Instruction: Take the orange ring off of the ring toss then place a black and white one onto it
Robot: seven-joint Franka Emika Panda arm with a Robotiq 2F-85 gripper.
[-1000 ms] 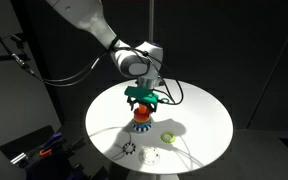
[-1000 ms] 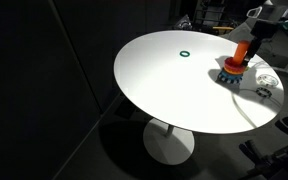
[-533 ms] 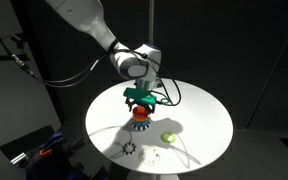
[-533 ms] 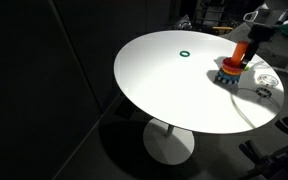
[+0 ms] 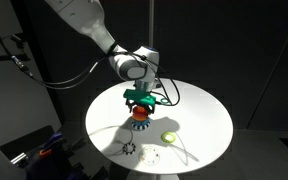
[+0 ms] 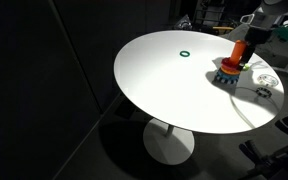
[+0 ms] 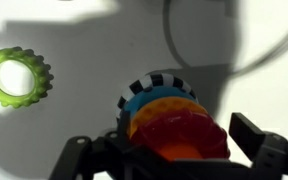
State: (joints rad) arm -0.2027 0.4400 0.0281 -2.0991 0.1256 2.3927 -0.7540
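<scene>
- Straddling the peg stack, the gripper has its jaws standing wide apart in the wrist view, one on each side of the small flat red-orange plastic ring. Whether the pads touch the ring cannot be told.
- The red-orange ring sits on the ring toss, an upright orange peg on a small round blue base. In the wrist view it lies uppermost, above an orange layer and the blue base rim.
- The ring toss stands on the round white desk, directly under the gripper in an exterior view.
- The small ring with alternating black and white segments lies flat on the desk at 7 o'clock from the ring toss. In the wrist view an arc of the black and white bottom edge shows at 12 o'clock of the stack, just beside the blue rim.
- A toothed yellow-green ring lies at 4 o'clock from the ring toss, and at 10 o'clock of the stack in the wrist view.
- A plain whitish ring lies near the black and white ring.
- A small dark green ring lies well apart from the ring toss, at 1 o'clock.
</scene>
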